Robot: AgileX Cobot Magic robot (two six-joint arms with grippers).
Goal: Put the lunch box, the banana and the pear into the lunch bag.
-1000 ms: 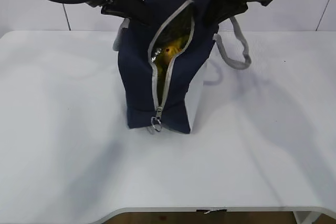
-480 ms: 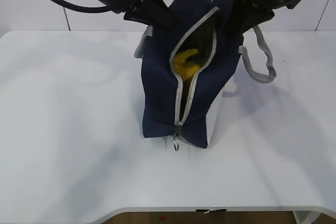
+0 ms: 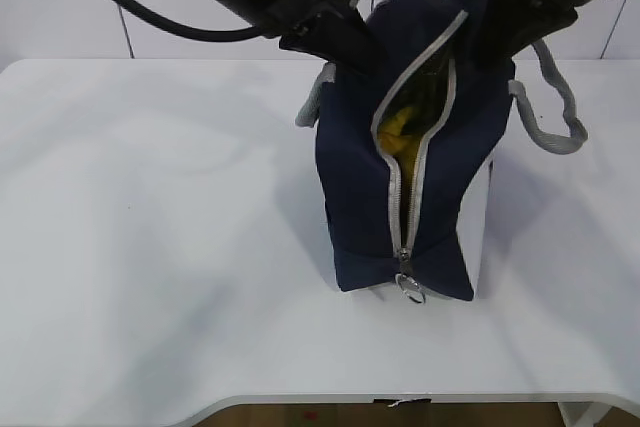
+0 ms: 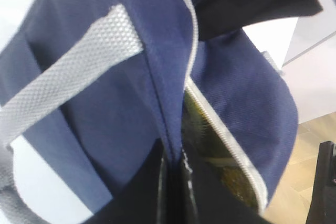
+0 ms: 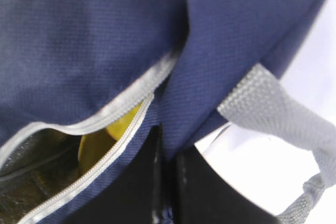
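The ring pull [image 3: 410, 289] hangs at the low end of the grey zipper [image 3: 404, 209], close to the white table [image 3: 150, 247]. Above it the lunch bag [image 3: 355, 187] stands upright at the right of the middle, its top open. Inside, something yellow [image 3: 400, 125] shows; it is perhaps the banana, but the view is too narrow to be sure. Farther back, the left gripper [image 4: 172, 182] is clenched on the bag's left top edge and the right gripper [image 5: 167, 179] is clenched on the right edge, beside a grey handle [image 3: 555, 112].
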